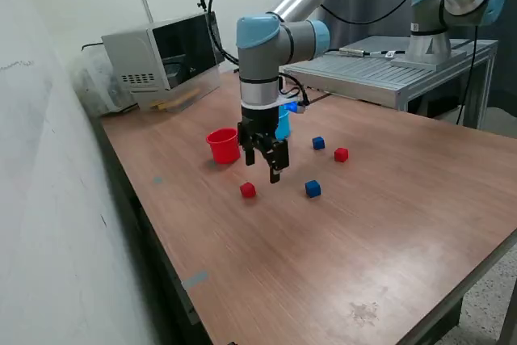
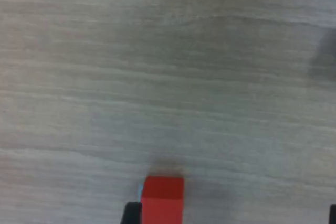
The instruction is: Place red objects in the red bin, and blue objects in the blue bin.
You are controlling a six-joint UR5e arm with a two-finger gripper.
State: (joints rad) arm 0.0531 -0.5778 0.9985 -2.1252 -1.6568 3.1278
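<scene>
My gripper [image 1: 262, 164] hangs open and empty a little above the table, just beyond a red cube [image 1: 247, 190]. In the wrist view that red cube [image 2: 163, 200] lies on the wood close to one dark fingertip [image 2: 131, 214]. A second red cube [image 1: 341, 154] lies toward the exterior view's right. Two dark-blue cubes lie on the table, one [image 1: 313, 189] nearer the front and one [image 1: 318, 143] farther back. The red cup [image 1: 223, 145] stands upright at the gripper's left in the exterior view. The light-blue cup [image 1: 283, 124] stands behind the gripper, mostly hidden by it.
A grey box-shaped device [image 1: 161, 58] stands at the table's far left corner. A metal platform [image 1: 388, 70] carrying the arm's base sits beyond the table's far right edge. A wall runs along the exterior view's left. The wooden table [image 1: 323, 264] stretches toward the front.
</scene>
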